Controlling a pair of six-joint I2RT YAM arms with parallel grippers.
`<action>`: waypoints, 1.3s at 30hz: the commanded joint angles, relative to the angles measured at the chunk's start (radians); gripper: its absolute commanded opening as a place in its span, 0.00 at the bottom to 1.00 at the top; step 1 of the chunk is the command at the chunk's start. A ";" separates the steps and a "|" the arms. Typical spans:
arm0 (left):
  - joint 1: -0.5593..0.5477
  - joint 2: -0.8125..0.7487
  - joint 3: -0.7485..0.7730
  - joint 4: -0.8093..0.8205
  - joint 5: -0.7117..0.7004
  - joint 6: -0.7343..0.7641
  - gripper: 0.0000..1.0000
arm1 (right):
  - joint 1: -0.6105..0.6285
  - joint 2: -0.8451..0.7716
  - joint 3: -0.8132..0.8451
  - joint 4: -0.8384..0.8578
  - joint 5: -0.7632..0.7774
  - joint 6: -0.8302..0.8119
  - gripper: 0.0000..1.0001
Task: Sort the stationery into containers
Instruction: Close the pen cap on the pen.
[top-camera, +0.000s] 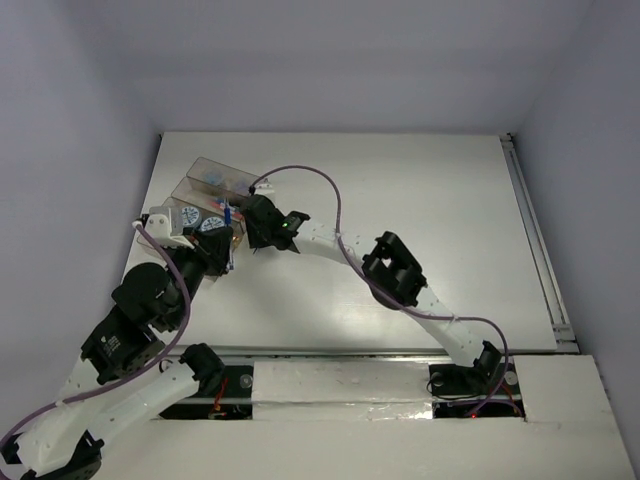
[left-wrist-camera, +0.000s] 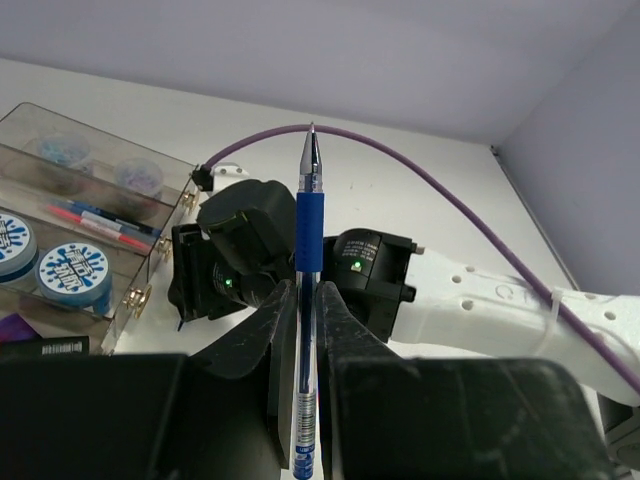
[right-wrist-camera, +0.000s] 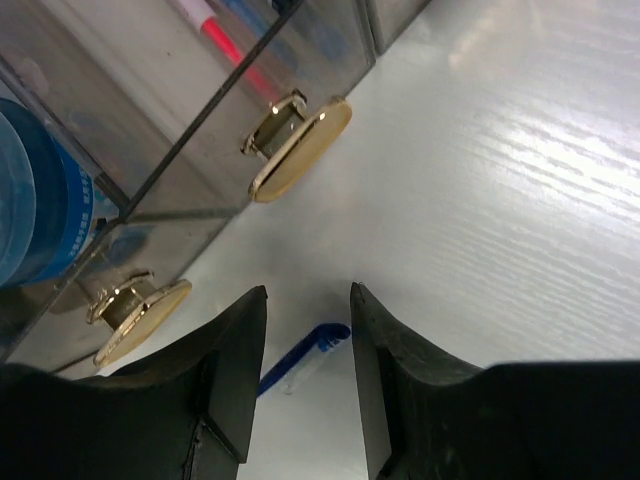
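My left pincer (left-wrist-camera: 308, 325) is clenched on the blue pen (left-wrist-camera: 309, 215), tip outward, I judge ready for the containers (left-wrist-camera: 110, 134) at ten o'clock. My right pincer (right-wrist-camera: 308, 300) is released, empty, low over the table (right-wrist-camera: 500, 150) beside them.

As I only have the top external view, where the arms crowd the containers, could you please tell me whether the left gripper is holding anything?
Observer: Yes, the left gripper has its jaws shut on a blue pen, its tip pointing away towards the right arm.
Operator: Thank you; and the right gripper?
Observer: Its jaws stand apart over the table beside the containers, gripping nothing.
Operator: What is already sorted?
Observer: Two blue-and-white rolls share one compartment; pink and blue pens lie in the next.
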 joint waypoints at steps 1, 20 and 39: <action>0.003 -0.018 -0.023 0.057 0.039 0.028 0.00 | 0.013 0.027 0.061 -0.092 0.059 -0.017 0.45; 0.003 -0.021 -0.066 0.091 0.066 0.025 0.00 | 0.034 -0.051 -0.066 -0.037 0.053 -0.039 0.48; 0.003 -0.021 -0.080 0.104 0.072 0.037 0.00 | 0.053 -0.062 -0.117 -0.097 0.032 0.015 0.30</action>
